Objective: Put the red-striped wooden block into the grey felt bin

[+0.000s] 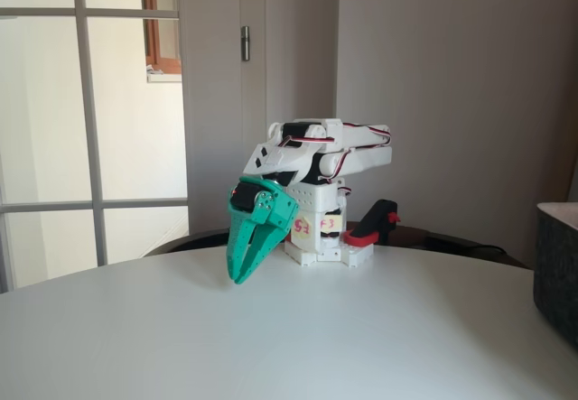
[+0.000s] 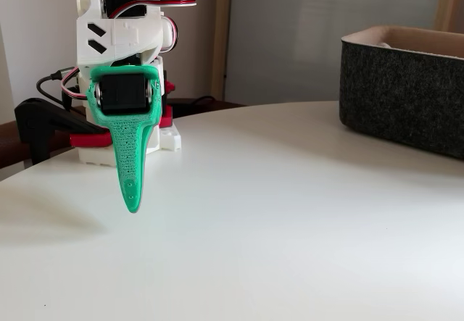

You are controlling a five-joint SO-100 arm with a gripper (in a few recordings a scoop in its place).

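Tool (image 1: 240,277): green, tips pointing down over the white surface (image 1: 271,346), jaws nearly together, holding nothing. Bin (image 2: 406,96): upright at the surface's right edge.

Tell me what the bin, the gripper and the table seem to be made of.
The grey felt bin: dark fuzzy speckled sides, pale rim, looks like felt. The gripper: green plastic, finely grained surface, likely 3D-printed. The table: smooth matte white top; the material underneath cannot be told.
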